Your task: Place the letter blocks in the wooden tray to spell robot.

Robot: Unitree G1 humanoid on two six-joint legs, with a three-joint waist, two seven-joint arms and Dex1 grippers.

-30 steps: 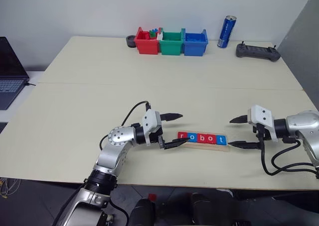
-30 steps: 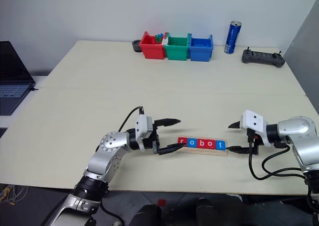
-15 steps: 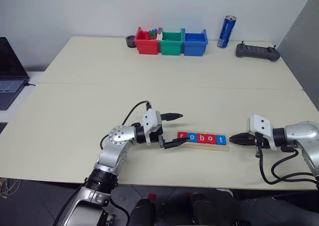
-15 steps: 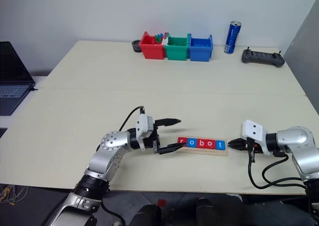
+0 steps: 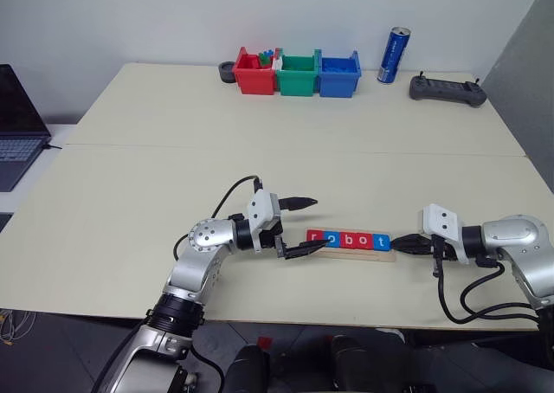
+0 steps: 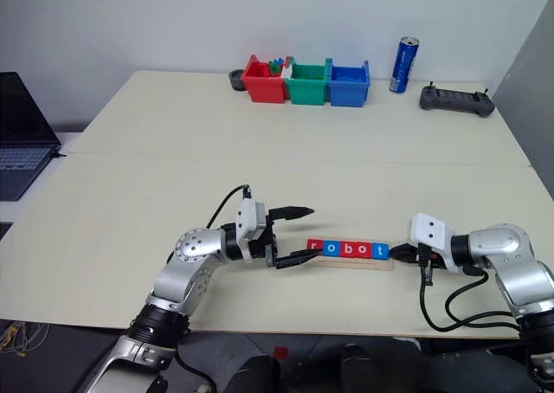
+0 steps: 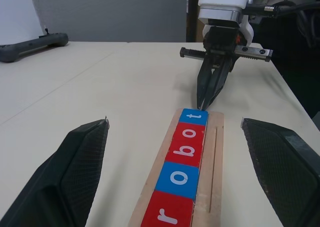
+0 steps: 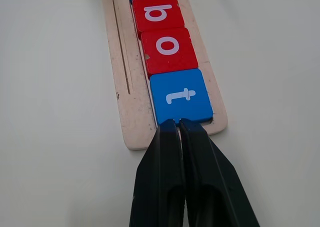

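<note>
Near the front edge of the bench (image 5: 130, 177) we see the wooden tray (image 5: 387, 257) lying flat. The five letter blocks (image 5: 350, 240) sit in it in one row, touching each other, and they read r, o, b, o, t from our left to our right. The r, b and second o are red; the first o and the t are blue.

Our left gripper (image 5: 305, 227) is at the left end of the tray, with its fingers (image 7: 67, 174) wide apart and holding nothing. The lower finger hovers well above the bench.

Our right gripper (image 5: 400, 243) is at the right end of the tray. Its fingers (image 8: 167, 182) are pressed together, with nothing between them, and their tips touch the outer edge of the t block (image 8: 180, 96).

Farther back the bench is bare up to the far edge, where a red bin (image 5: 253, 73), a green bin (image 5: 297, 74) and a blue bin (image 5: 338, 74) stand side by side. To the right of them are a blue can (image 5: 394, 54) and a dark controller (image 5: 447, 90). A laptop (image 5: 17, 125) is at the far left, beside the bench.
</note>
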